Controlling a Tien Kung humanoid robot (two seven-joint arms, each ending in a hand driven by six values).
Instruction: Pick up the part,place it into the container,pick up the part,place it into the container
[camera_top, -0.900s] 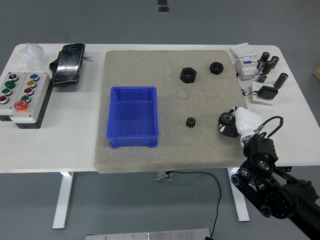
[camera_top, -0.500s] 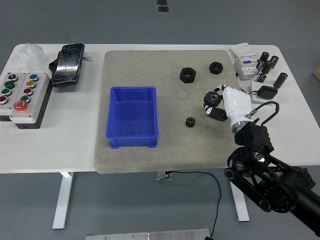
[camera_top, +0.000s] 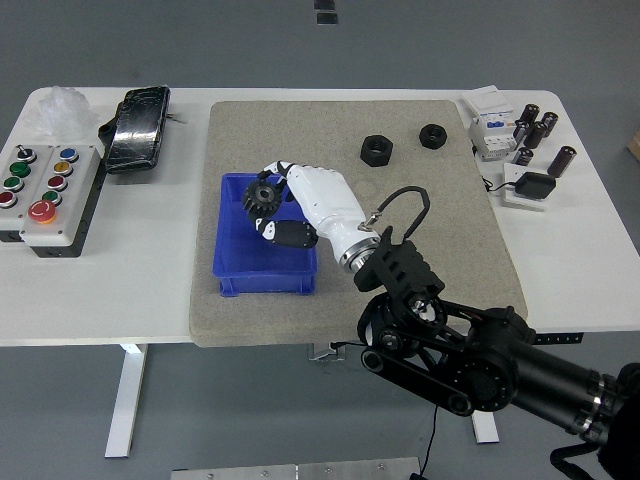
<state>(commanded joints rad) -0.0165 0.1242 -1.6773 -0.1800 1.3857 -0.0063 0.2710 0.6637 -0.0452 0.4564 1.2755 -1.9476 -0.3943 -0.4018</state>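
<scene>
While the right robot hand (camera_top: 272, 208) pinches the gear (camera_top: 264, 196) over the blue bin (camera_top: 232, 270), it should lower, then open toward nine o'clock.

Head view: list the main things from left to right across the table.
Button box → black pouch → blue container → larger black nut → smaller black nut → black capacitors.

The right robot hand (camera_top: 292, 205) holds a black gear (camera_top: 264, 196) over the blue container (camera_top: 232, 271).
</scene>
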